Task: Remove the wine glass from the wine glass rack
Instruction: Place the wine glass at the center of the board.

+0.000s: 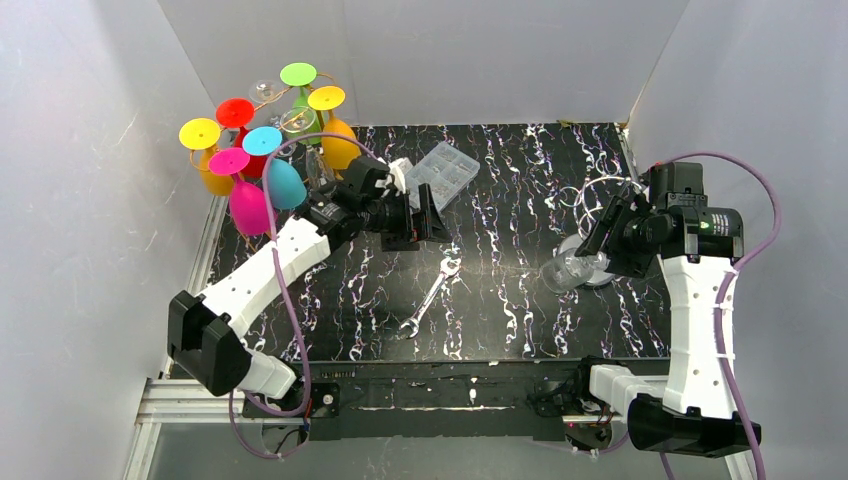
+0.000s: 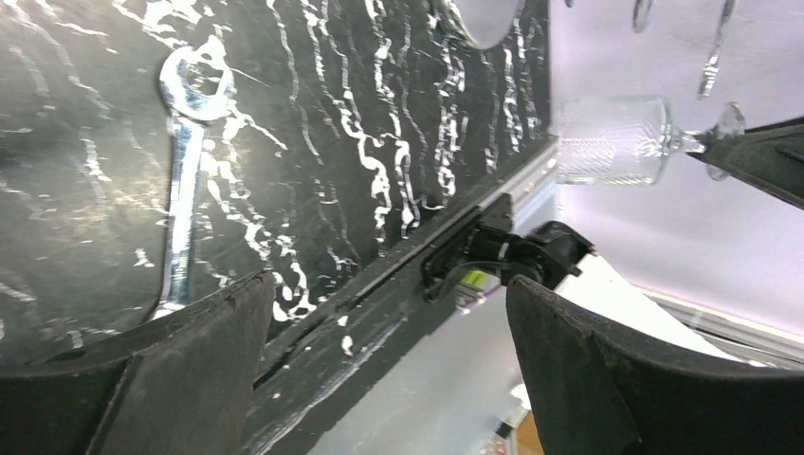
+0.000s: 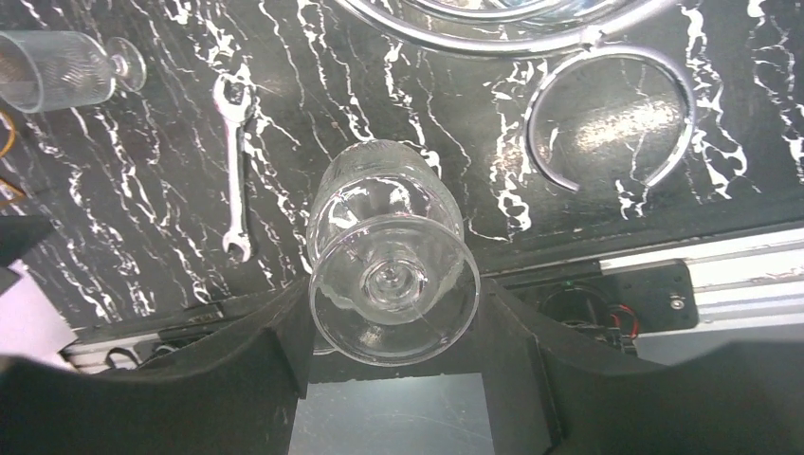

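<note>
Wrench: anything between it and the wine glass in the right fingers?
No, just bare tabletop between the wrench and the wine glass; shows in top and right wrist views.

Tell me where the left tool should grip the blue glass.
Probably the bowl of the blue glass, from the table side: it hangs foot up, bowl low and exposed, and the pink glass crowds its other side.

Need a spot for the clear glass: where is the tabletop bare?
Bare: between the wrench and the held wine glass; also between the plastic box and the chrome rack. Crowded: far left, around the coloured glasses and the left gripper.
</note>
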`<state>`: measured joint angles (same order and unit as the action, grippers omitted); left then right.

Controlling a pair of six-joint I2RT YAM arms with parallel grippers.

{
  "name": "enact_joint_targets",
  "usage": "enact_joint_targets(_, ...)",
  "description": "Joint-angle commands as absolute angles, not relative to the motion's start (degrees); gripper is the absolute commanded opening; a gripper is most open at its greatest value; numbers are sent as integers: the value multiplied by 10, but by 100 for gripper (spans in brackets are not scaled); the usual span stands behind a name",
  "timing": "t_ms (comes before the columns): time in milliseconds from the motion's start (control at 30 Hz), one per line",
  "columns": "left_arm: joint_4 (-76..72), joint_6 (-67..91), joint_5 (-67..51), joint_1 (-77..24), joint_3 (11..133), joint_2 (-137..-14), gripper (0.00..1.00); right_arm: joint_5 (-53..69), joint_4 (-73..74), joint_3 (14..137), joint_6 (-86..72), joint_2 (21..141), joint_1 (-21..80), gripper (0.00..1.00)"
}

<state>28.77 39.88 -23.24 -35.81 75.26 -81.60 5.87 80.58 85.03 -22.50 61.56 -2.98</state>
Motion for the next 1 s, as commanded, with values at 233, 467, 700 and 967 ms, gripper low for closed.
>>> enact_joint_targets(233, 7, 588, -365, -356, 634, -801, 84, 140, 722, 884, -289, 636, -14, 54)
enact_joint_targets(467, -88, 640, -391, -354, 617, -830, 76, 93, 666, 893, -367, 663, 101, 54)
enact_joint_targets(700, -278, 759, -435, -338, 558, -886, 56, 91, 614, 948, -421, 726, 169, 55)
enact_joint_targets(967, -563, 936, -449, -331, 516, -956, 47, 128, 562, 955, -460, 752, 190, 55)
